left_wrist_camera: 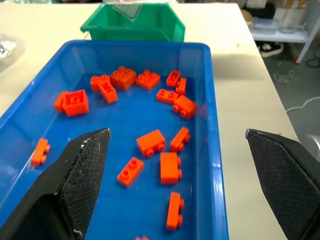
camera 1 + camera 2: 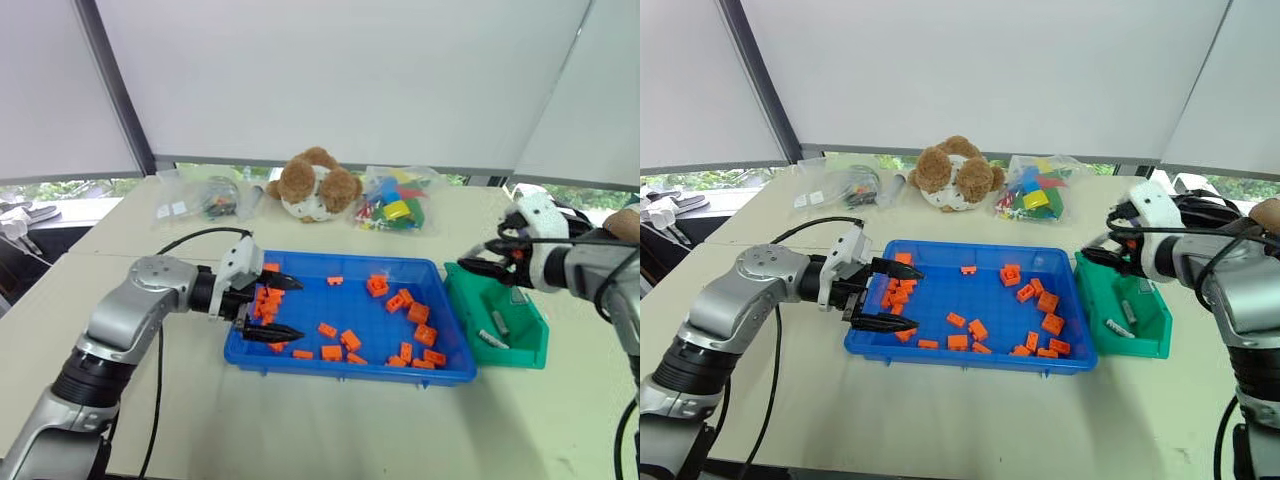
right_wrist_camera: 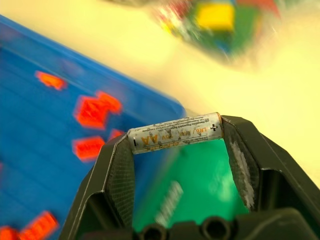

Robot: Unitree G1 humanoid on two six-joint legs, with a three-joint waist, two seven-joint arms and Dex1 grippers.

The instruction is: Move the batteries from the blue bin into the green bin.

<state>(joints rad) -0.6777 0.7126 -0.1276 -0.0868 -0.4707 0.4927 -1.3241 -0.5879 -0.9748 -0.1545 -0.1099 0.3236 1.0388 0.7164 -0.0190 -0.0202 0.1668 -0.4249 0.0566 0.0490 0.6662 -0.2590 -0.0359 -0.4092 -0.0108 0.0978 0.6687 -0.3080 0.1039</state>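
The battery [image 3: 175, 132], pinched end to end between the right gripper's [image 3: 177, 150] fingertips above the green bin [image 2: 525, 325], could pop loose onto the table [image 2: 330, 425]; the left gripper [image 2: 272, 308] gapes empty over the blue bin [image 2: 345, 365].

table [image 2: 300, 430]: pale cream top, seam running across left part, second section butted behind. white roller blinds [image 2: 330, 80] across rear wall, drawn most of way down; dark frame post [image 2: 110, 80] between left panels. strip of window [image 2: 70, 187] below blinds, green foliage outside, daylight entering. even, soft light over tabletop. on table's far edge: brown-and-white plush toy [image 2: 315, 185], clear bag of coloured blocks [image 2: 398, 203], clear bags of small parts [image 2: 205, 197]. white shelf unit [image 1: 280, 30] on floor beside table, in left wrist view.
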